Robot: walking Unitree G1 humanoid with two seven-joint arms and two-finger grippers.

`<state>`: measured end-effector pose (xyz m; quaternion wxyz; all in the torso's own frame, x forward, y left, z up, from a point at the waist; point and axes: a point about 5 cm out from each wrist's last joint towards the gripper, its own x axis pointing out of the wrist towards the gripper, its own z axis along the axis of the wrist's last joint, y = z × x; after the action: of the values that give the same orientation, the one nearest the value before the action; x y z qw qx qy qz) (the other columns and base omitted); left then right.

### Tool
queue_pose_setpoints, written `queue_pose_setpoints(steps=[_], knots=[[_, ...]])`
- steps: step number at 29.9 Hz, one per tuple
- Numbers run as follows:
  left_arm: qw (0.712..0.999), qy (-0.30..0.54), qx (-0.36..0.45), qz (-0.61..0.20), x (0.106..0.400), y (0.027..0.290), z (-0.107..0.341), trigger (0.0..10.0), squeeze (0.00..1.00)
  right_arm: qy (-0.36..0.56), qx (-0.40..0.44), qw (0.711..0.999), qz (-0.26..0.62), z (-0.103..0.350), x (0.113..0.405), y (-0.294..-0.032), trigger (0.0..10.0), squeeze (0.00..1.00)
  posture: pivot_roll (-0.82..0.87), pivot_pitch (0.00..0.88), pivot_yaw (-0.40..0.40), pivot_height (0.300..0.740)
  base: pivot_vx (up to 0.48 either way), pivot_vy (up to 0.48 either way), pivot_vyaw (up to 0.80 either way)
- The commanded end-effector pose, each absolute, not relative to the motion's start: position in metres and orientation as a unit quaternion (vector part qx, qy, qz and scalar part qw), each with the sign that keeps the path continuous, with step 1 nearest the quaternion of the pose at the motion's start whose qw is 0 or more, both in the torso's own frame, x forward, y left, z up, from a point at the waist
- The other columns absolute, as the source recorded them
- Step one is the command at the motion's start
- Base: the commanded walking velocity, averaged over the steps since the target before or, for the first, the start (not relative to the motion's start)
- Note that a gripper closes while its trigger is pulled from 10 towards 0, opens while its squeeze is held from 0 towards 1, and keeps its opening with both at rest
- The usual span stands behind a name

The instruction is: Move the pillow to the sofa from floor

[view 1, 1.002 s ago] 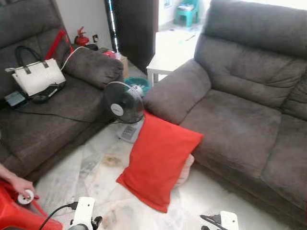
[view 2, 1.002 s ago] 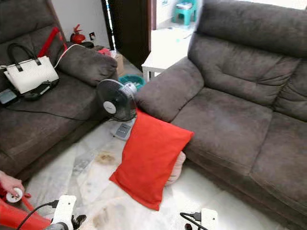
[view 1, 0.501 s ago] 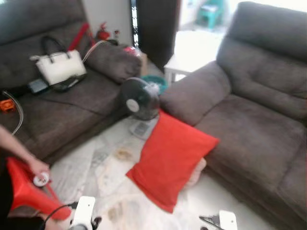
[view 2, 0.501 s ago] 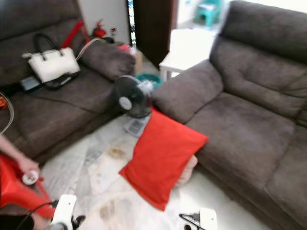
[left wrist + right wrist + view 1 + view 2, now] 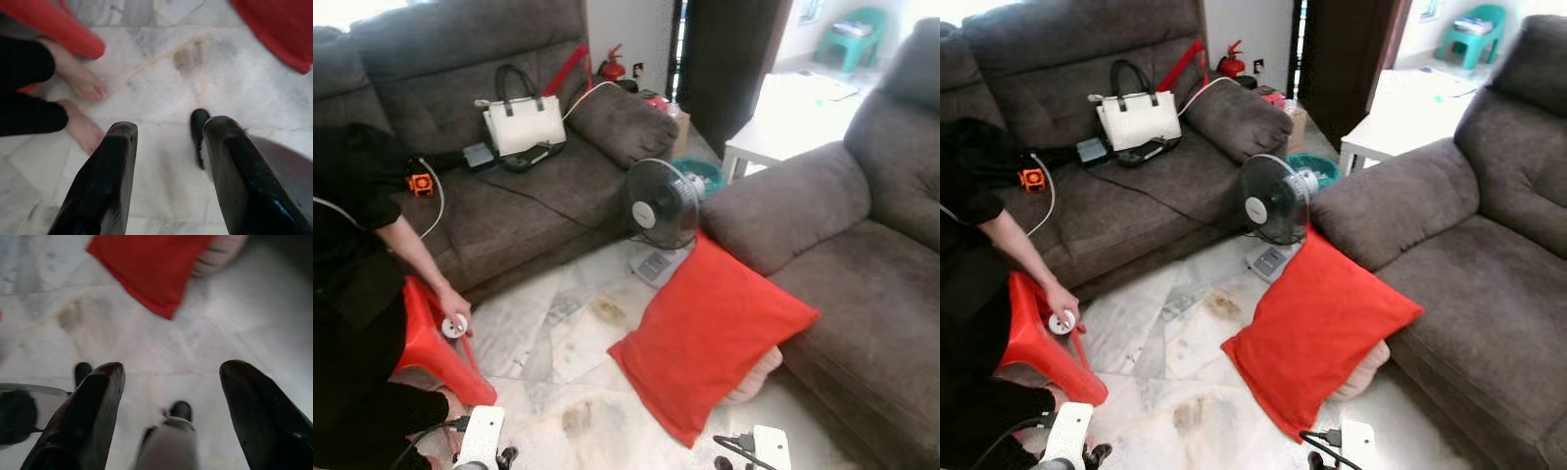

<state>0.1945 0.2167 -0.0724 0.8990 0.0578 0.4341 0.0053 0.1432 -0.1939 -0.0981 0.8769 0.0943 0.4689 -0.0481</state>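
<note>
A big red pillow (image 5: 715,338) leans on the marble floor against the front of the grey sofa (image 5: 862,294) on my right; a pink cushion (image 5: 754,377) peeks out behind it. The pillow's lower corner (image 5: 146,264) lies ahead of my right gripper (image 5: 168,416), which hangs open over bare floor. My left gripper (image 5: 168,171) hangs open above the floor too, with the pillow's edge (image 5: 279,29) at the far side. Both arms sit low at the head views' bottom edge.
A standing fan (image 5: 663,208) is on the floor just behind the pillow. A second grey sofa (image 5: 489,186) on the left holds a white handbag (image 5: 524,122). A person in black (image 5: 352,294) crouches at the left by a red stool (image 5: 435,343), bare feet (image 5: 83,83) near my left gripper. White table (image 5: 773,137) behind.
The camera has swung to the left, so the pillow and right sofa have slid rightward and the person and left sofa have come further into view. The pillow itself has not moved.
</note>
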Motion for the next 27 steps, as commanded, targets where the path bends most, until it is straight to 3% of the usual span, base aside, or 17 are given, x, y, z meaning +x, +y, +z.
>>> queue_pose_setpoints(steps=[1, 16, 27], knots=[[0.896, 0.439, 0.060, 0.009, 0.1912, 0.2200, -0.0735, 10.0, 0.00, 0.464, 0.100, 0.879, -0.051, -0.0970, 0.1470, -0.1919, 10.0, 0.00, 0.06, 0.000, -0.001, 0.740, 0.289, 0.000, 0.00], [0.897, 0.439, 0.060, 0.007, 0.1916, 0.2194, -0.0735, 10.0, 0.00, 0.465, 0.099, 0.878, -0.049, -0.0969, 0.1471, -0.1923, 10.0, 0.00, 0.06, 0.003, -0.003, 0.740, 0.325, 0.000, 0.00], [0.896, 0.440, 0.067, 0.003, 0.1918, 0.2196, -0.0733, 10.0, 0.00, 0.466, 0.098, 0.878, -0.046, -0.0970, 0.1472, -0.1919, 10.0, 0.00, 0.07, 0.000, -0.004, 0.740, 0.000, 0.000, 0.00]])
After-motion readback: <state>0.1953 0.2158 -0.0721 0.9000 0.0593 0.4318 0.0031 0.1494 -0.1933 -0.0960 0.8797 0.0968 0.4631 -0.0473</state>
